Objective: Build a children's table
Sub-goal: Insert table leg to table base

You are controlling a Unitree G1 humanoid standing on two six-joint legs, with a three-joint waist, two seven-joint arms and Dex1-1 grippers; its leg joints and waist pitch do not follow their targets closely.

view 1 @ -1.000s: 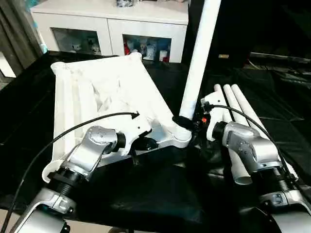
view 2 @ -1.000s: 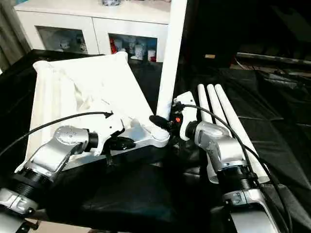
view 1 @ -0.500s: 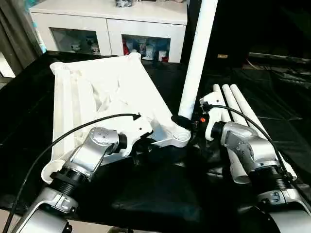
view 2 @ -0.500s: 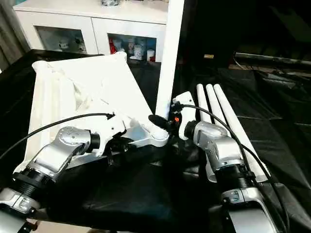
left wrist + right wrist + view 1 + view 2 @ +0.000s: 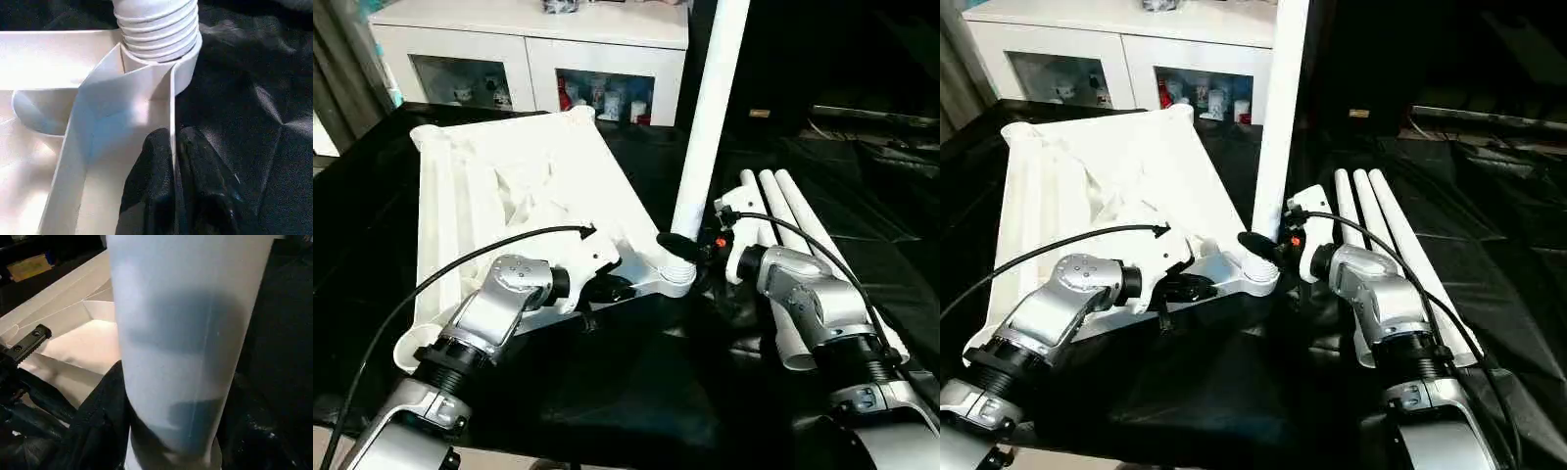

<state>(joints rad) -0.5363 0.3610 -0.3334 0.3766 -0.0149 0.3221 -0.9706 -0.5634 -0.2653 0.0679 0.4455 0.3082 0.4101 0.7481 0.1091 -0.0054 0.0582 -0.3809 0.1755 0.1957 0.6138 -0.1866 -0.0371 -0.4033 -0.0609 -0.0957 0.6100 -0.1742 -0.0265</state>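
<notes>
- Black cloth (image 5: 636,392) covers the work surface in front of you, and almost nothing has changed on it in the last second: both arms and the parts sit where they were.
- Your left gripper (image 5: 173,161) has its fingers nearly together, pinching the thin edge wall of the tabletop (image 5: 509,176), which lies upside down at the left with its ribs up. It has opened only a little.
- Your right gripper (image 5: 690,253) is nearly closed around the standing leg (image 5: 705,127), just above its ribbed end in the near corner socket (image 5: 677,279). I judge you are still seating or turning this first leg.
- Three spare legs (image 5: 788,211) lie side by side at the right, just behind your right arm.
- Farther back stands a white cabinet (image 5: 529,44) with glass doors.
- No brand, label or writing can be read anywhere.
</notes>
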